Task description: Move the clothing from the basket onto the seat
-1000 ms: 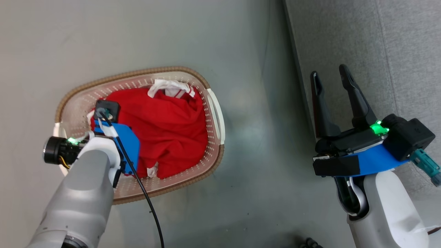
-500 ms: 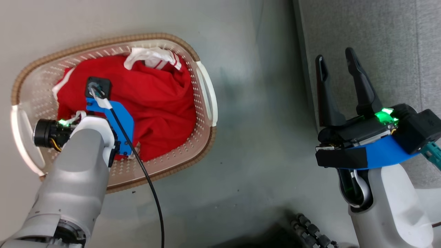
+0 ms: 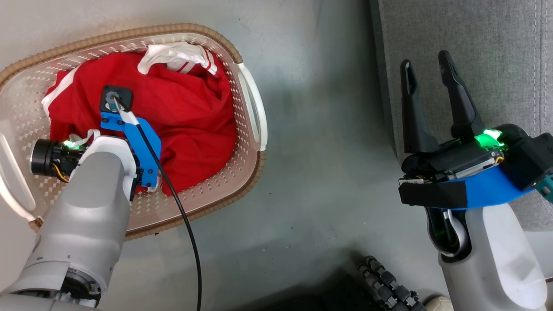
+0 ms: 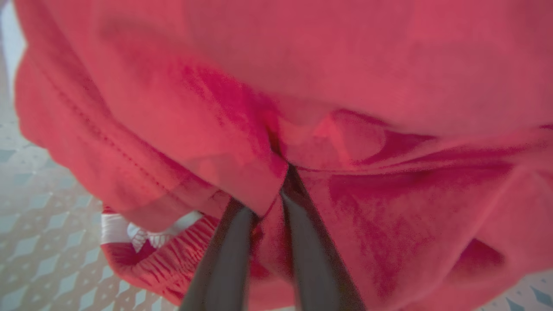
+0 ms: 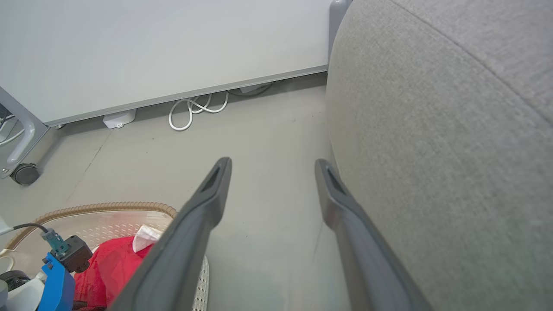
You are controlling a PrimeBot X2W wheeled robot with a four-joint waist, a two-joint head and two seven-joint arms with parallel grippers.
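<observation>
Closes left hand (image 4: 270, 203) from wide apart onto fold of soft bright red fabric clothing (image 3: 185, 112), heaped inside oval cream perforated plastic basket (image 3: 129, 32). Signals grasp made; lift likely next. Leaves right hand (image 3: 425, 62) spread, empty, over edge of large grey woven sofa seat (image 3: 475, 34).

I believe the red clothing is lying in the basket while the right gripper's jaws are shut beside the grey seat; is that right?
Not quite: the jaws of the right gripper stand open, not shut, as the right wrist view shows. The red clothing does lie in the basket, and that gripper is beside the grey seat.
</observation>
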